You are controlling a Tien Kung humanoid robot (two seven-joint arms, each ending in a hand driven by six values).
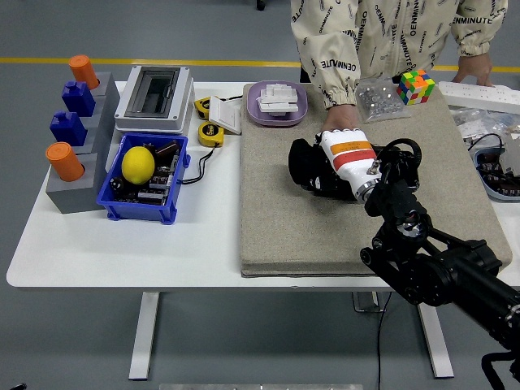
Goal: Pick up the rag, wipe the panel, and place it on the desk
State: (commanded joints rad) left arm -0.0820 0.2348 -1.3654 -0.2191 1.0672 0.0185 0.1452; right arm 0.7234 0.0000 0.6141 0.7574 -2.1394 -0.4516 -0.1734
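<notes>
On the grey felt mat [276, 219] my right hand [323, 161], white-backed with an orange stripe, presses down with its fingers curled on the black rag [301, 162]. The rag bunches out to the left of the hand. Under it lies the black panel [331, 189], mostly hidden by hand and rag; only a dark edge shows below the hand. A person at the far side rests a hand [340, 120] at the panel's far edge. My left arm is out of view.
A purple dish [297, 112] with white pieces, a bag of small parts [378, 99] and a colour cube [415, 86] sit along the mat's far edge. Left of the mat: a blue bin [114, 199] holding a lemon [137, 163], a grey box [154, 97], tape measures [210, 133].
</notes>
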